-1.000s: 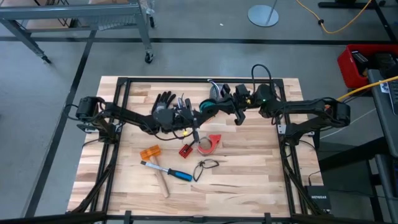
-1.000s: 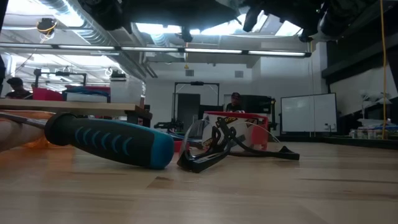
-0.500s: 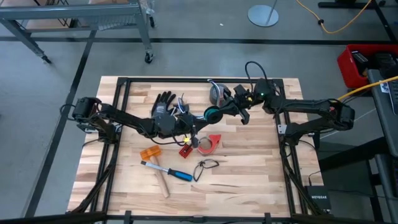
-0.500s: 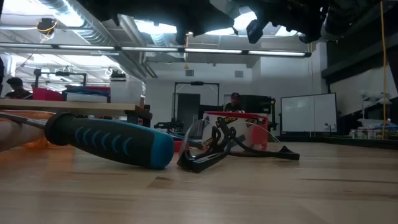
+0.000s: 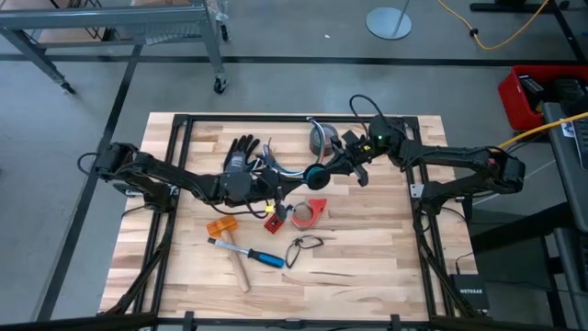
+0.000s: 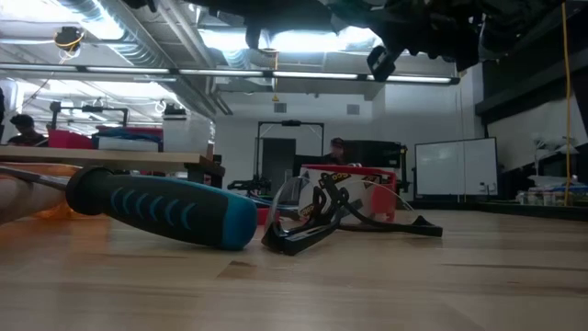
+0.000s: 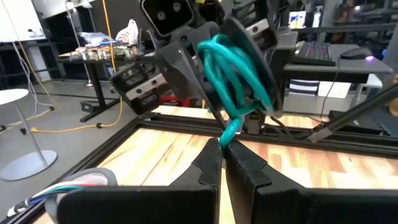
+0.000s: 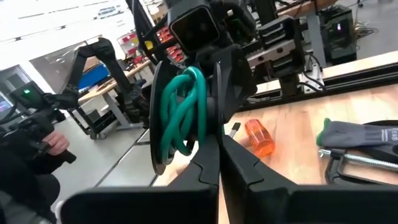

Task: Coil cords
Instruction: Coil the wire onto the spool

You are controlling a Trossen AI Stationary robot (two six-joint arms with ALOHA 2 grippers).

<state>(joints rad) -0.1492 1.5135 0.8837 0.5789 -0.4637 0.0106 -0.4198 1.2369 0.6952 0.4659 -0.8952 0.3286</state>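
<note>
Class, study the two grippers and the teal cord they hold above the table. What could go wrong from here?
1. The left gripper seems to pinch only the loose tail of the teal cord; a pull might slip it free.
2. The cord sits in loose loops at the right gripper, above the table; the loops could spring apart or drop.

A wooden table (image 5: 367,267) holds a black glove (image 5: 241,150), a hammer (image 5: 243,256), red tape (image 5: 310,211), an orange block (image 5: 221,225) and a pair of black safety glasses (image 5: 304,245).
</note>
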